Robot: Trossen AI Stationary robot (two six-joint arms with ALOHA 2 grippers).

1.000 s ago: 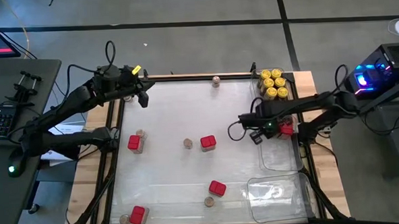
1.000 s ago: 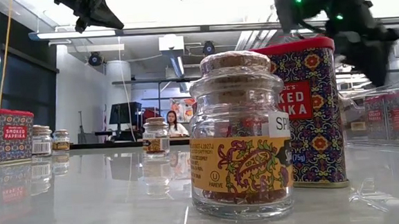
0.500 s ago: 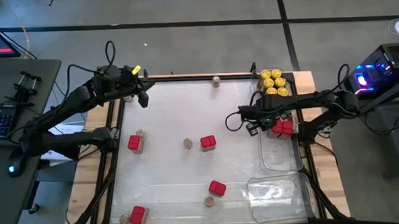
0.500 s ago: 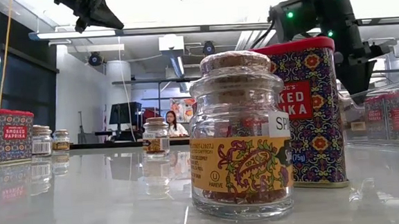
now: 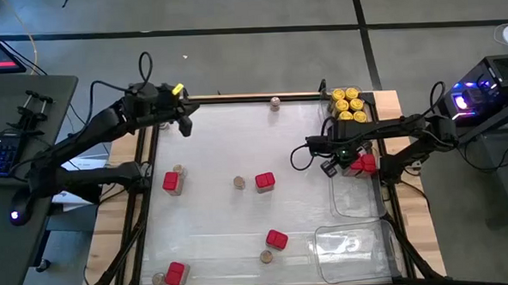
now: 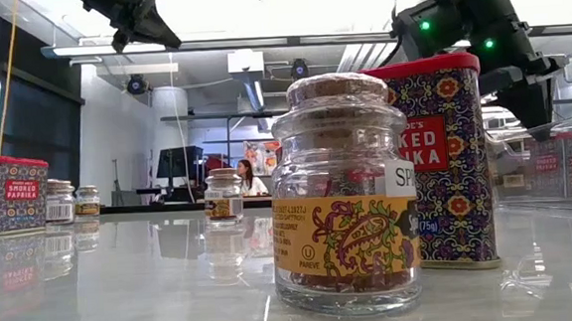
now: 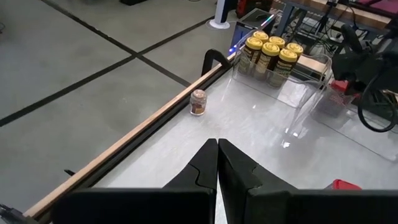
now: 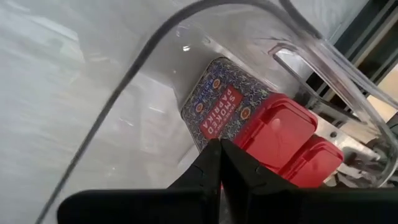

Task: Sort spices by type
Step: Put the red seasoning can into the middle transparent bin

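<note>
Several yellow-lidded jars (image 5: 348, 104) stand in a clear tray at the far right. Two red tins (image 5: 363, 162) sit in the adjoining tray (image 5: 356, 198); they show up close as red tins (image 8: 273, 127). More red tins (image 5: 265, 181) and small cork-topped jars (image 5: 239, 183) stand scattered on the table. My right gripper (image 5: 331, 167) hangs shut over that tray's left wall, pointing steeply down, next to the two tins. My left gripper (image 5: 185, 127) is shut and empty, raised over the table's far left corner.
An empty clear tray (image 5: 353, 245) lies at the near right. A lone small jar (image 5: 275, 104) stands at the far edge. Close to the low camera stand a jar (image 6: 343, 192) and a tin (image 6: 445, 161). The middle of the table is bare between the scattered containers.
My right gripper has shifted a little toward the table's far edge beside the tray of red tins and has rolled about its own line, staying shut. The red tins it covered a second ago now show in the high view.
</note>
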